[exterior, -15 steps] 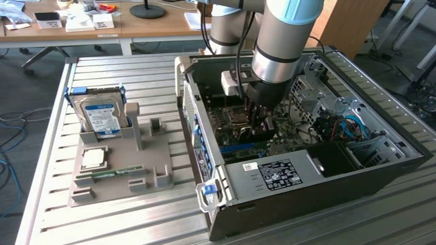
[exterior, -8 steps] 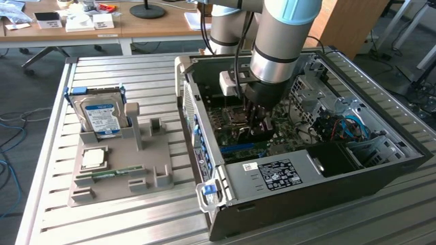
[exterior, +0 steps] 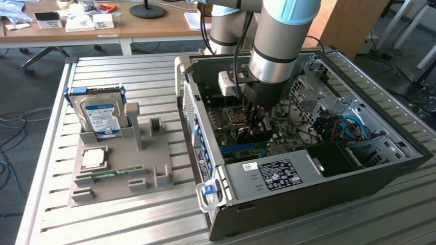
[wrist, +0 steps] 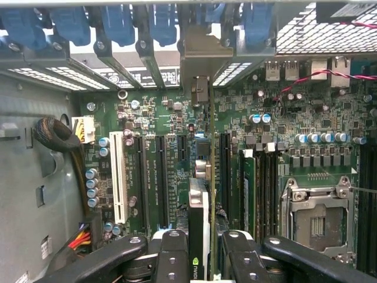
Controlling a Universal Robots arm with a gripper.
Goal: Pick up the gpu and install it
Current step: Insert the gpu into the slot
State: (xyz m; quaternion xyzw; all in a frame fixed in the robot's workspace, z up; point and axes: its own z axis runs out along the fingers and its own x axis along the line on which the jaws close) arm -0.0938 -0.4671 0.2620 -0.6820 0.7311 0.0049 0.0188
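On the exterior view's left, a grey parts holder (exterior: 119, 168) sits on the slatted aluminium table (exterior: 48, 153), carrying one silver hard drive (exterior: 100, 117) with a blue label standing upright, one square processor (exterior: 94, 158) lying flat, and one narrow green memory stick (exterior: 117, 172) lying in its slot. At centre frame the Universal Robots arm (exterior: 276, 35) reaches down into the open computer case (exterior: 381, 168), with one labelled power supply (exterior: 276, 176) in the case's near corner.

In the wrist view, the gripper (wrist: 198, 247) at the lower middle of the frame is clamped on the gpu (wrist: 200, 212), which is held edge-on, its black cooler face and green board running up the frame toward the pale end bracket (wrist: 200, 94) at the rear slot openings. The card hangs just above the motherboard (wrist: 277, 135), beside the black expansion slots; whether its edge connector has entered a slot cannot be told.

To seat the card well, it should probably stay square to the slot along its whole length, with the bracket lined up in its rear opening, and go straight down with even pressure so neither end lifts.

Counted across the wrist view: one white expansion slot (wrist: 118, 177) at left, at least three long black slots (wrist: 161, 177) around the card, and one bare processor socket (wrist: 321, 218) at lower right.
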